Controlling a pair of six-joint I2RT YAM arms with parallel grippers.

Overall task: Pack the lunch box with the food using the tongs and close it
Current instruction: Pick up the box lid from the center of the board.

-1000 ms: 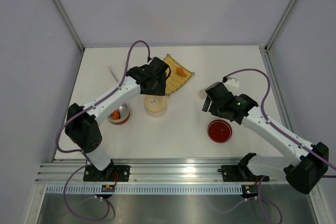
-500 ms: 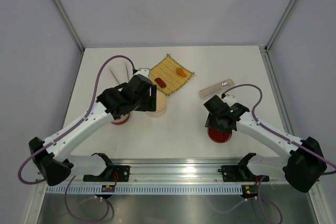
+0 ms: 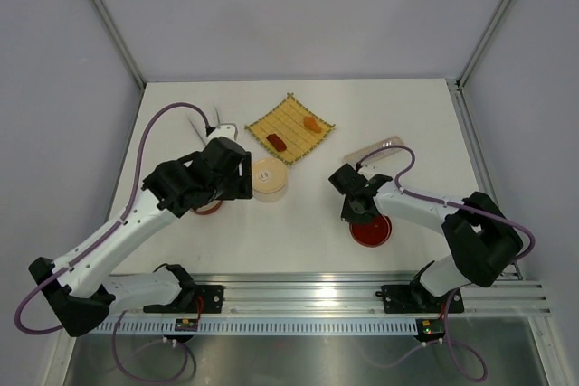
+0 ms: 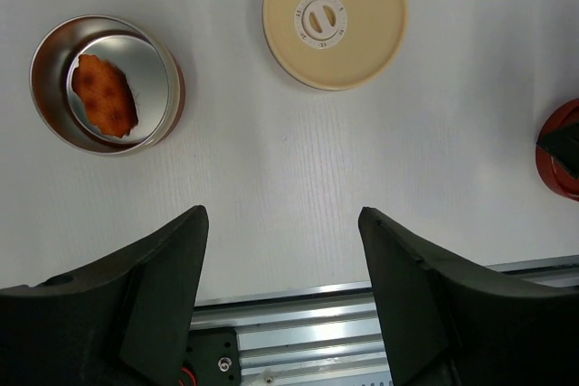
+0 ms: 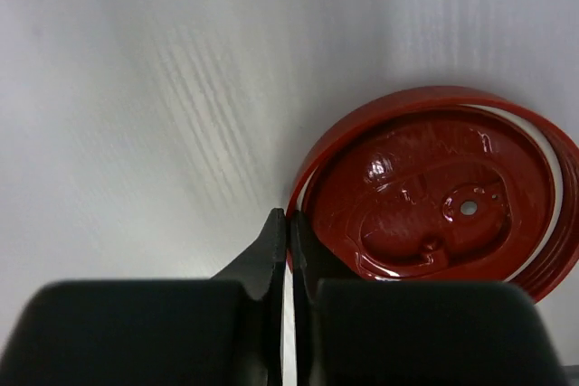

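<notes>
The right gripper (image 5: 285, 223) is pinched shut at the left rim of the red lid (image 5: 425, 196). We cannot tell whether it is nipping the rim or only touching it. The left gripper (image 4: 280, 219) hangs wide and empty above the table, at the bottom of its wrist view.

The tongs (image 3: 199, 126) lie untouched at the upper left of the overhead frame, narrow arms in a V. As we read it, lifting the red lid comes before fetching them. The open left gripper is the nearer one. We'd take the tongs partway along the arms and squeeze softly, so the tips can close on each small piece.

Now the containers. The lunch box (image 4: 149, 61), a shiny steel tin, sits nested inside the red-brown tin (image 4: 45, 106) at the wrist view's upper left. It holds one crumbed orange-brown piece (image 4: 104, 94). Its lid is the red one; the cream lid (image 4: 335, 17) sits on a separate tub, top centre, and what is under it we cannot see. A red piece (image 3: 277, 142) and an orange piece (image 3: 312, 123) wait on the woven yellow mat (image 3: 294, 115).
</notes>
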